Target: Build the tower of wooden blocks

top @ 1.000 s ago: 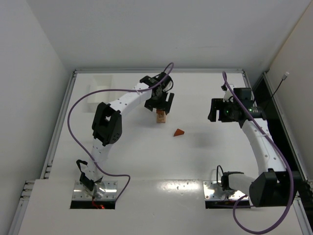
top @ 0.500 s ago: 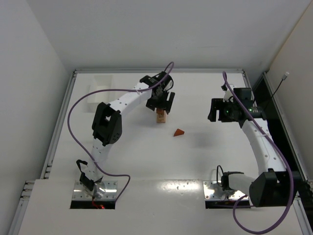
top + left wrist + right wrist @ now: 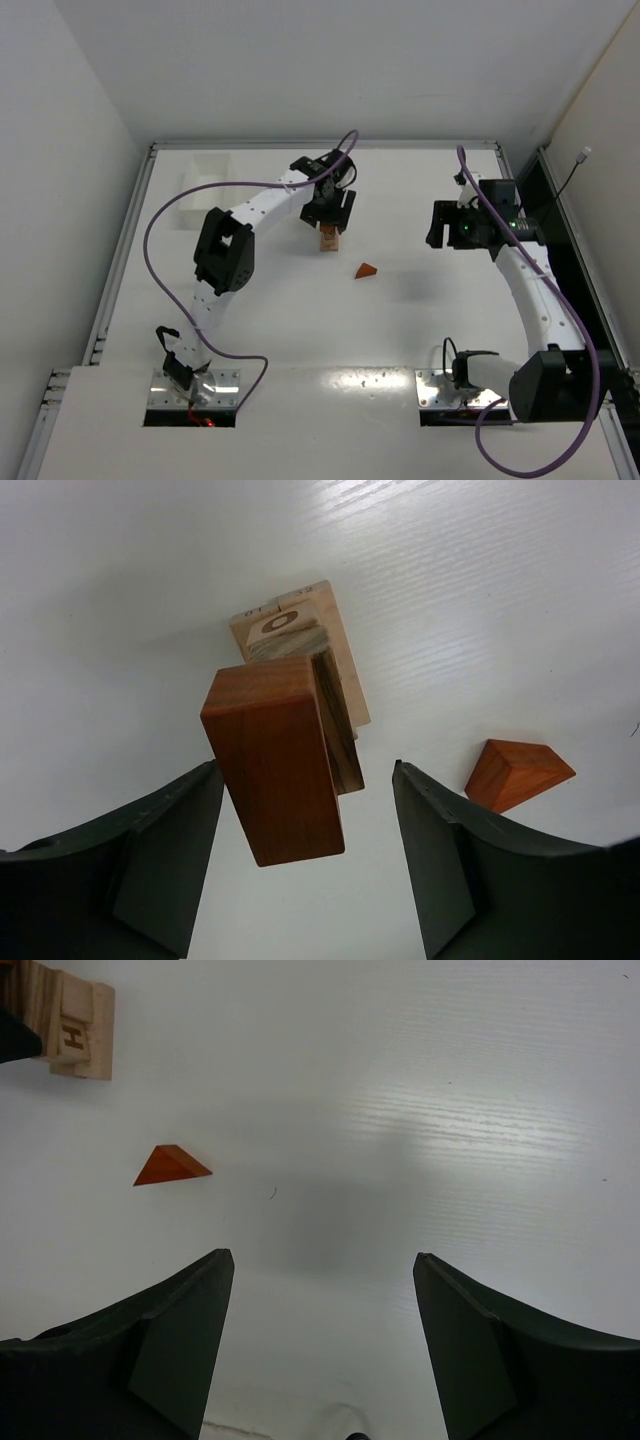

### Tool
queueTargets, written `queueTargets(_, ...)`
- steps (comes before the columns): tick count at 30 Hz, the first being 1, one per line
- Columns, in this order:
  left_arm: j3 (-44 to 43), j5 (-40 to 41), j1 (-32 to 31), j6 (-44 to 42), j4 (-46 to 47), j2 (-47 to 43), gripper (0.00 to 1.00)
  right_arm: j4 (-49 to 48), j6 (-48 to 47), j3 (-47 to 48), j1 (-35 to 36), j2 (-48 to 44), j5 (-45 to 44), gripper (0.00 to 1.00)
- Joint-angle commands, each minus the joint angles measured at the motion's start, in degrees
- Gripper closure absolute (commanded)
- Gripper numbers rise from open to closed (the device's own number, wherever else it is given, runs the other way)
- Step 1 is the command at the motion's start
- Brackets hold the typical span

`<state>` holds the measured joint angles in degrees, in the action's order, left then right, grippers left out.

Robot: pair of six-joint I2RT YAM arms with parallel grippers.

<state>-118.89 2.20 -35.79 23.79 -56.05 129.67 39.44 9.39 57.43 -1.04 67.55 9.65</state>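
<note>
We're straddling the tower [image 3: 290,640] with our left claw [image 3: 305,775], open, gripping nothing. Our right claw [image 3: 320,1270] is hanging open over the counter [image 3: 450,1080].

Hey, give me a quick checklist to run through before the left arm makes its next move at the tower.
1. Left gripper jaws open, with a gap on each side of the top block: ok.
2. Tower standing: ok.
3. Top block sitting square on the blocks below: cannot tell.
4. Orange wedge lying apart from the tower: ok.
5. Right gripper open, empty, away from the tower: ok.
</note>
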Motion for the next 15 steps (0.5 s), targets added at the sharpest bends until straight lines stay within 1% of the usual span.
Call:
queueTargets(1,-2.39,0.97,0.02,-0.5,0.42,0.24,0.35,-2.26,0.81,-0.21,-0.37,-0.58,1.33,0.3)
queueTargets(3,-2.4,0.97,0.02,-0.5,0.42,0.85,0.37,-2.26,0.81,-0.21,-0.37,-0.58,1.34,0.3)
queueTargets(4,-2.4,0.97,0.02,-0.5,0.42,0.85,0.41,-2.26,0.81,-0.21,-0.37,-0.58,1.34,0.3)
queueTargets(7,-2.4,-0.09,0.02,-0.5,0.94,1.37,0.45,-2.26,0.81,-0.21,-0.89,-0.58,1.34,0.3)
queueTargets(11,-2.4,-0.7,0.02,-0.5,0.94,1.9,0.45,-2.26,0.81,-0.21,-0.9,-0.58,1.34,0.3)
queueTargets(15,-2.93,-1.23,0.02,-0.5,0.94,1.91,0.48,-2.26,0.81,-0.21,-0.9,-0.58,1.34,0.3)
